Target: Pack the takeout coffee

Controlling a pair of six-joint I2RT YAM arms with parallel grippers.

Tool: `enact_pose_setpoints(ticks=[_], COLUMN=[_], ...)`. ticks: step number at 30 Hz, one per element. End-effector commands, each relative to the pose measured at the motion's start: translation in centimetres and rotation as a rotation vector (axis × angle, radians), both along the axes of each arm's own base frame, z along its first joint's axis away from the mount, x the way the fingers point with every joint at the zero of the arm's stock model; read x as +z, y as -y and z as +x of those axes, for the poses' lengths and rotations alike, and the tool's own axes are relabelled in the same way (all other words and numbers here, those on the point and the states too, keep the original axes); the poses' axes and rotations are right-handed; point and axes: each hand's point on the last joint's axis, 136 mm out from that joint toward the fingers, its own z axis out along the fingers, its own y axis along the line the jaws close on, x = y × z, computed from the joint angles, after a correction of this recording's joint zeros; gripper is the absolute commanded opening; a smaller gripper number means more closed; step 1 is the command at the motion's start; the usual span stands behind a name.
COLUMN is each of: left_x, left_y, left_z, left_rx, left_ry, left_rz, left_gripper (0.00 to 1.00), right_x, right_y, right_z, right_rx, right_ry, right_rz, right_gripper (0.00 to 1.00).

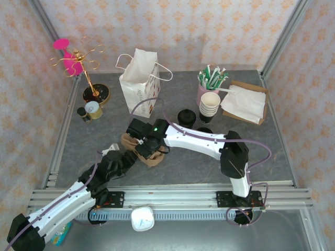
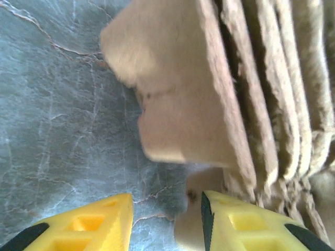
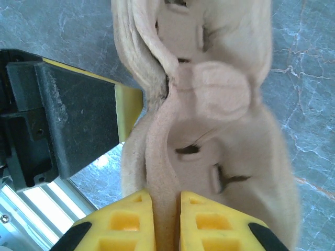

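One stack of cup carriers point(image 1: 127, 140), one nested cup stack point(image 1: 210, 104), one lid pile point(image 1: 186, 116) and one black takeaway cup point(image 1: 204, 130) are counted.

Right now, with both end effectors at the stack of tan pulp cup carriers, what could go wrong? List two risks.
1. The right end effector pinches only a thin rim of the tan moulded-pulp cup carrier stack. The layers nest tightly, so a pull may lift several carriers or tear the rim.
2. The left end effector stands open at a corner of the stack, close beside the other. Closing there may catch the wrong layer, or the two may bump.
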Motion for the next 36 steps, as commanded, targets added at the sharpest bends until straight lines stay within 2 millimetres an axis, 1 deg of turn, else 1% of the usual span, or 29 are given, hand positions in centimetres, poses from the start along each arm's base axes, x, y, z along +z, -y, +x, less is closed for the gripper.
enact_pose_setpoints(ticks=[1,3,5,6,8,10,12,14,16,17,21,24,26,28,30,32,36], left_x=[2.5,4.1,5.0,5.1,4.6,4.3,4.7,5.2,6.3,6.4,4.6,4.0,3.3,2.3,1.3,1.1,1.4], left_y=[0.3,0.7,1.0,1.2,0.9,0.3,-0.3,-0.5,-0.1,0.2,0.4,0.9,0.8,0.2,-0.2,-0.8,-1.2], left_z=[0.6,0.9,0.9,0.8,0.7,0.5,0.4,0.4,0.7,0.7,0.4,0.4,0.4,0.1,-0.2,-0.3,-0.5], left_rx=[-0.012,-0.024,-0.040,-0.042,-0.029,-0.003,0.013,0.018,0.001,-0.013,-0.039,-0.075,-0.073,-0.061,-0.053,-0.034,-0.016], left_ry=[0.050,0.085,0.101,0.102,0.087,0.066,0.068,0.078,0.107,0.112,0.059,0.056,0.041,0.014,-0.009,-0.019,-0.011], left_rz=[-0.016,-0.037,-0.059,-0.070,-0.071,-0.047,-0.019,-0.011,-0.028,-0.040,0.002,0.009,0.023,0.053,0.071,0.080,0.077], left_gripper=[0.40,0.42,0.44,0.44,0.44,0.44,0.44,0.44,0.47,0.49,0.50,0.50,0.49,0.46,0.45,0.44,0.44], right_x=[2.8,2.5,2.3,2.1,1.6,1.1,0.9,0.9,0.9,0.8,0.7,0.9,1.1,1.3,1.2,1.2,1.2], right_y=[0.3,0.0,-0.2,-0.3,-0.4,-0.6,-0.9,-1.4,-1.6,-1.8,-2.3,-2.4,-2.5,-2.3,-2.1,-1.7,-1.5], right_z=[0.2,0.0,-0.1,-0.1,-0.3,-0.5,-0.8,-1.1,-1.2,-1.2,-1.2,-1.0,-0.9,-0.7,-0.5,-0.3,-0.2], right_rx=[-0.027,-0.018,-0.014,-0.012,-0.010,-0.008,-0.002,0.008,0.013,0.016,0.020,0.020,0.018,0.015,0.014,0.009,0.006], right_ry=[0.040,0.036,0.033,0.031,0.019,0.007,-0.007,-0.009,-0.008,-0.008,-0.003,0.002,0.010,0.020,0.032,0.043,0.052], right_rz=[0.047,0.049,0.055,0.060,0.059,0.057,0.062,0.071,0.069,0.065,0.065,0.062,0.064,0.060,0.048,0.033,0.027], right_gripper=[0.14,0.14,0.14,0.13,0.13,0.12,0.12,0.12,0.12,0.12,0.11,0.10,0.10,0.09,0.09,0.08,0.07])
